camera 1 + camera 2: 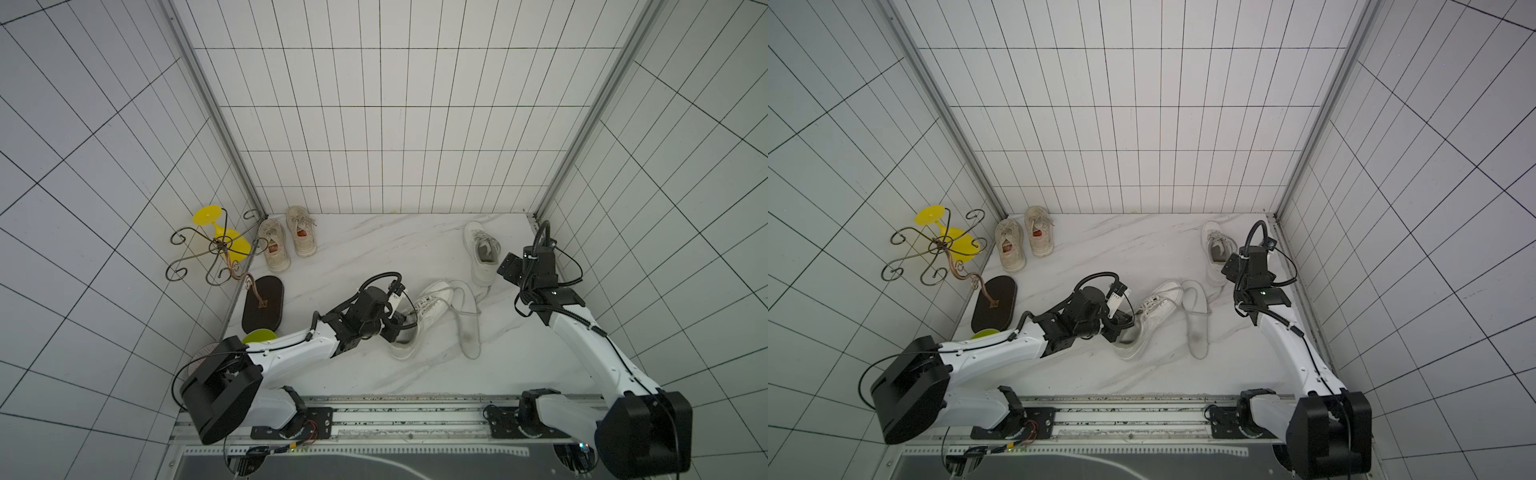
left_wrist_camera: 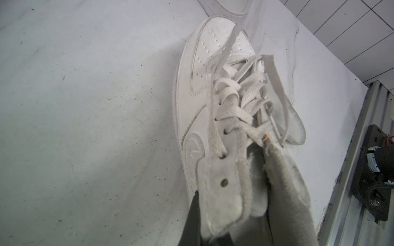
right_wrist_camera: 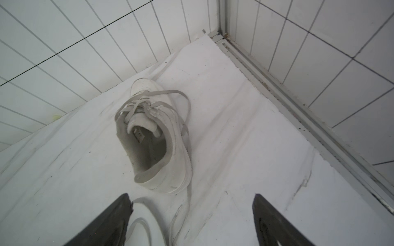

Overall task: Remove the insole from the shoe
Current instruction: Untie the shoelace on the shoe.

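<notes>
Across the white, grey-veined marble table [image 1: 365,253], a smooth white leather shoe [image 1: 432,303] sits mid-table, its flat laces loose. Just beside it, towards the right arm, the insole [image 1: 469,336] lies flat on the marble, out of the shoe: long, thin, pale, round-ended. The left gripper [image 1: 400,323] is pinching the shoe's fuzzy-lined collar, and the right gripper [image 3: 191,197] hovers spread wide, holding nothing.
</notes>
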`<action>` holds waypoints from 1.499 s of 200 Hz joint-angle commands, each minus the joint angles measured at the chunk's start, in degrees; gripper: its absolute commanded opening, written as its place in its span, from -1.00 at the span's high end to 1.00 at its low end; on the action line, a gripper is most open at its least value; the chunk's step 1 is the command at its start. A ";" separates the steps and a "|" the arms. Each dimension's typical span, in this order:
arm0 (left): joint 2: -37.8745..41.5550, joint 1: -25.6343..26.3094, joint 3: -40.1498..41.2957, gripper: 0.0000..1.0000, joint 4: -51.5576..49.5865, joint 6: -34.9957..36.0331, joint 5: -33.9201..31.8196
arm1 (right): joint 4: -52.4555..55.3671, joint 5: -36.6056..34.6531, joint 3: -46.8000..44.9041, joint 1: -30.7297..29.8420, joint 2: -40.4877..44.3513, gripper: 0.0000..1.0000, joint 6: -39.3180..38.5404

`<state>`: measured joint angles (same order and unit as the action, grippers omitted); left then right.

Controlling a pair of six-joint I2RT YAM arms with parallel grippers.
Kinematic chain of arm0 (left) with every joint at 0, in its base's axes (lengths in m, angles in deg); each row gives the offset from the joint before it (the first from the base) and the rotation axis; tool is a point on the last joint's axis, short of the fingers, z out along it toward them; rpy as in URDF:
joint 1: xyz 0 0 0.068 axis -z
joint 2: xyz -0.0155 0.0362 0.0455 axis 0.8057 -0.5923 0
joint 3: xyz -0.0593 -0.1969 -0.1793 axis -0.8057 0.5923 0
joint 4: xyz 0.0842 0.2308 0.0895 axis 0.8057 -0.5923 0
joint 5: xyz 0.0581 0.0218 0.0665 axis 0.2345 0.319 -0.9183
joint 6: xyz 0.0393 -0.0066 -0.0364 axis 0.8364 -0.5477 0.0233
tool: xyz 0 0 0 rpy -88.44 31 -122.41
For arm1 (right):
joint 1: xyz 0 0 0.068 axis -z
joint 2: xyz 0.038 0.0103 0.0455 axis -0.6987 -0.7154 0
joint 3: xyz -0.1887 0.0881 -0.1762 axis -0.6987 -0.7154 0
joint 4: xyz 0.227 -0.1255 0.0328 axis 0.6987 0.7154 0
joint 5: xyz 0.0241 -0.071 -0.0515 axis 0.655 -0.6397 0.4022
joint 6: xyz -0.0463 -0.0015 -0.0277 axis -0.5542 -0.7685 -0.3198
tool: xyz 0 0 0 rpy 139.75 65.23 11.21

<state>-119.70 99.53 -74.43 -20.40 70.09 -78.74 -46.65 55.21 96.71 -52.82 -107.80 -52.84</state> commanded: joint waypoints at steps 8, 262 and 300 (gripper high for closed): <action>-0.15 -0.97 -2.28 1.00 3.77 -2.66 -8.87 | -0.50 8.47 3.73 -8.73 -1.84 -0.77 -3.90; -3.01 -8.43 -1.26 0.05 6.25 -7.47 2.05 | -13.97 15.07 2.30 -39.23 -22.15 -0.10 -0.96; -2.62 -8.39 -0.96 -0.03 5.75 -7.73 -0.74 | -8.74 6.44 3.90 -39.23 -23.85 0.17 1.22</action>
<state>-123.09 91.11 -75.06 -16.47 62.16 -78.28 -60.80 70.16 96.71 -91.68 -130.92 -53.80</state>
